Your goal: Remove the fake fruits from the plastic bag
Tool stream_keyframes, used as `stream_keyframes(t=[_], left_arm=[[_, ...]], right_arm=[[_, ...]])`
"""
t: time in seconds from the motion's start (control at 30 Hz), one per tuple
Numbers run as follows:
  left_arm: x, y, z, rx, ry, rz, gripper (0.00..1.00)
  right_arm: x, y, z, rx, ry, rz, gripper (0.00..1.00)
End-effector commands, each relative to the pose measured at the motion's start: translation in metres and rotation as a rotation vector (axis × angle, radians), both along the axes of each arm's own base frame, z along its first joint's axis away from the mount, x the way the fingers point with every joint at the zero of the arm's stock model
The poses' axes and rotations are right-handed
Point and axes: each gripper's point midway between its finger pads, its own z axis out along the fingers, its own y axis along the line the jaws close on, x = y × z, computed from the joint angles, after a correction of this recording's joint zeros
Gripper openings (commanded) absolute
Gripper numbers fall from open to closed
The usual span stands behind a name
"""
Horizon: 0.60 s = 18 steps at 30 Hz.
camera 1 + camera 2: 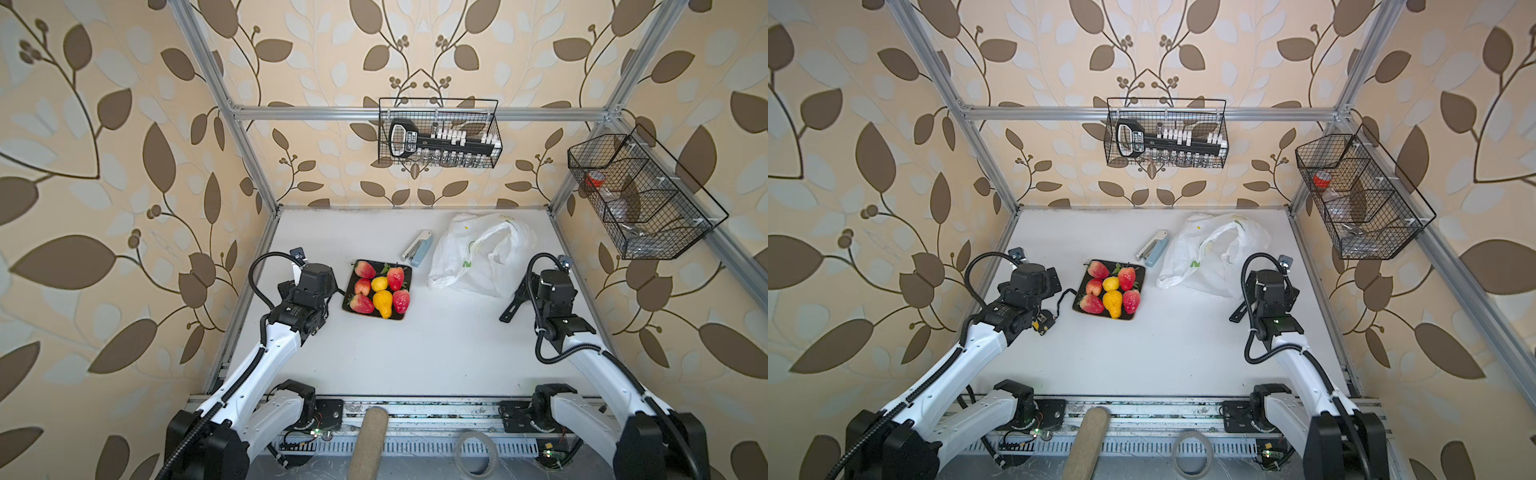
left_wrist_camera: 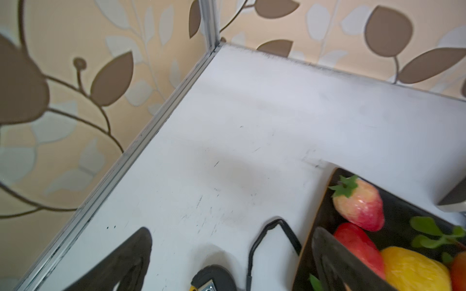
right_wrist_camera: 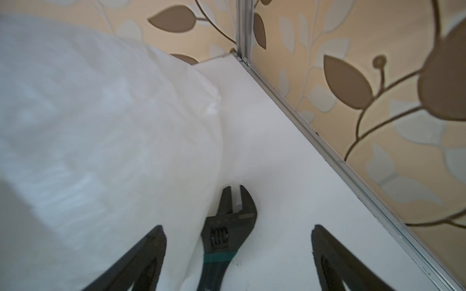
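Seven fake fruits [image 1: 380, 291] lay together on a dark square plate [image 1: 408, 272] near the middle of the table [image 1: 415, 353]: four red strawberries, a reddish apple-like piece, a yellow lemon and a yellow-orange pear. None showed inside the plastic bag [image 1: 478, 257], which sat slumped and crumpled on the table to the right of the plate and farther back. A grey-white stapler [image 1: 417, 247] lay between the plate's far right corner and the bag, close to both.

Just off the plate's left edge hung the left gripper [image 2: 232, 231], its jaws spread wide and holding nothing; in the left wrist view one finger [image 2: 335, 262] overlapped the plate's rim. Well to the right of the plate, at the bag's near right side, the right gripper [image 3: 238, 228] was likewise spread and empty. A black adjustable wrench [image 3: 222, 241] lay on the table beneath it, right beside the bag's edge. Whether a finger touched the bag could not be told.
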Motion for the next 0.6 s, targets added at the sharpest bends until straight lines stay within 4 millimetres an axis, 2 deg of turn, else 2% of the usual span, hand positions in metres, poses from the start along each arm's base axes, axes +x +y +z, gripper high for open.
stream_keyframes(t=[0.0, 0.13, 0.23, 0.3, 0.4, 0.47, 0.5, 0.57], left_arm=[[0.019, 0.0, 0.004, 0.014, -0.091, -0.065, 0.99], [0.029, 0.01, -0.013, 0.016, -0.128, -0.085, 0.99], [0.036, 0.007, -0.023, -0.016, -0.156, -0.126, 0.99], [0.041, 0.0, -0.029, -0.025, -0.185, -0.179, 0.99], [0.046, -0.017, -0.042, -0.069, -0.208, -0.268, 0.99], [0.048, -0.021, -0.053, -0.081, -0.207, -0.29, 0.99], [0.049, -0.024, -0.057, -0.087, -0.211, -0.303, 0.99], [0.055, -0.029, -0.056, -0.102, -0.213, -0.331, 0.99]], right_arm=[[0.029, 0.009, 0.009, -0.033, -0.132, 0.113, 0.94], [0.042, 0.024, -0.007, -0.029, -0.19, 0.214, 0.95], [0.042, 0.025, -0.009, -0.052, -0.255, 0.231, 0.95], [0.044, 0.029, 0.0, -0.043, -0.316, 0.256, 0.95], [0.043, 0.039, -0.007, -0.046, -0.34, 0.319, 0.93], [0.038, 0.039, -0.018, -0.041, -0.348, 0.318, 0.94], [0.04, 0.042, -0.015, -0.051, -0.372, 0.337, 0.95], [0.045, 0.044, -0.022, -0.039, -0.317, 0.356, 0.97]])
